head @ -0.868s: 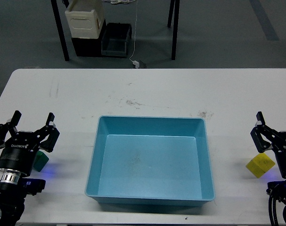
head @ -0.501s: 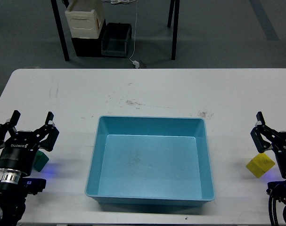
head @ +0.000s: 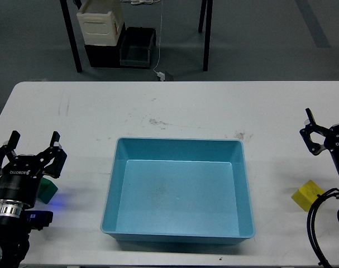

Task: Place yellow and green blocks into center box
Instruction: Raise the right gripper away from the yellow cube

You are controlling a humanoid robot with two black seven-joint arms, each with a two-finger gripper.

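Observation:
A blue box stands empty in the middle of the white table. A green block lies on the table left of the box, partly hidden behind my left gripper, which hovers over it with its fingers spread wide and empty. A yellow block lies right of the box near the table's right edge. My right gripper is above and beyond the yellow block, clear of it. Only its left finger shows, standing far out from the wrist; the other is cut off by the frame edge.
A black cable loops from my right arm over the right side of the yellow block. Past the far table edge, on the floor, stand a white container, black crates and black frame legs.

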